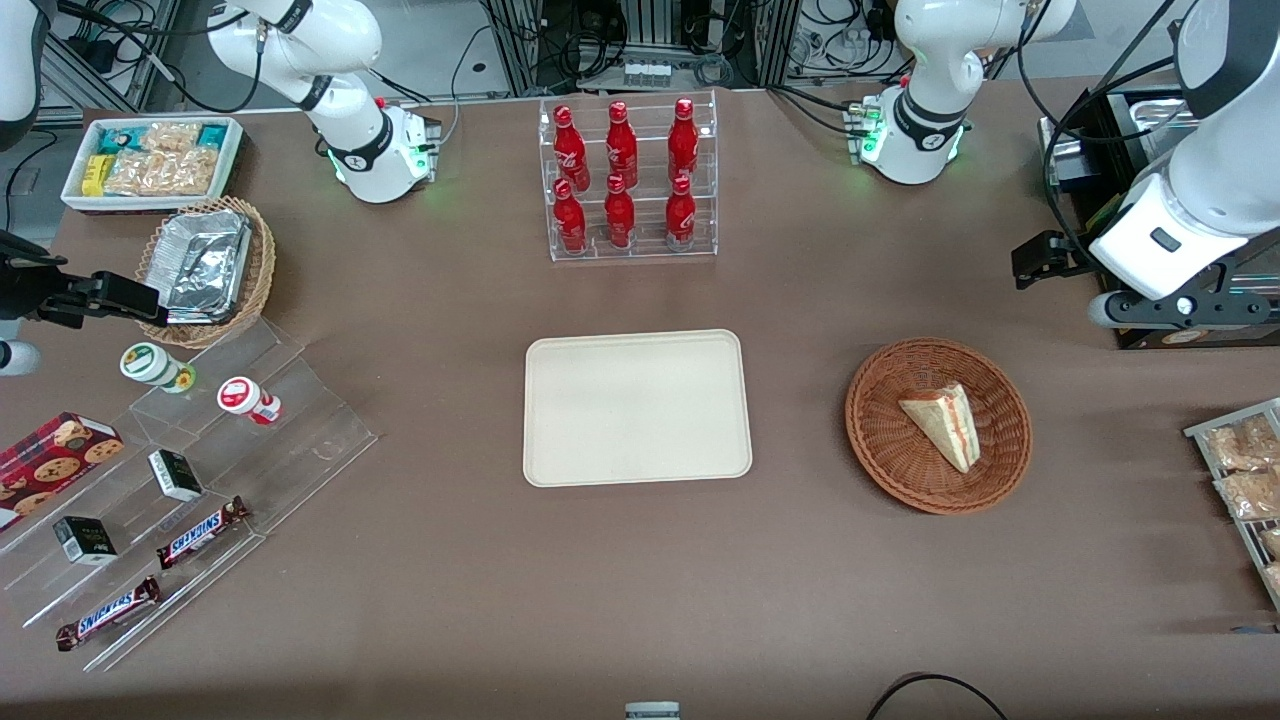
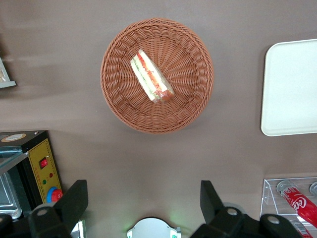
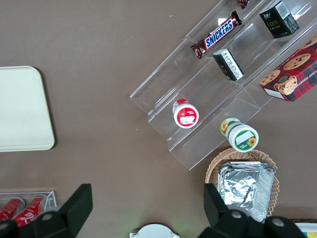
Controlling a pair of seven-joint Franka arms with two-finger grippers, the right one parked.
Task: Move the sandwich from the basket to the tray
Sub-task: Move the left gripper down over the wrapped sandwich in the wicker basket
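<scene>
The sandwich, a wrapped pale wedge with red, yellow and green layers, lies in the round reddish-brown basket toward the working arm's end of the table. The cream tray sits bare at the table's middle, beside the basket. My left gripper hangs high above the table, farther from the front camera than the basket, open and empty. In the left wrist view the gripper stands wide open over bare table, apart from the basket with the sandwich; part of the tray shows too.
A clear rack of red bottles stands farther back than the tray. A black and yellow control box is near the gripper. A rack of snack packets lies at the working arm's edge. A tan foil basket and acrylic steps lie toward the parked arm's end.
</scene>
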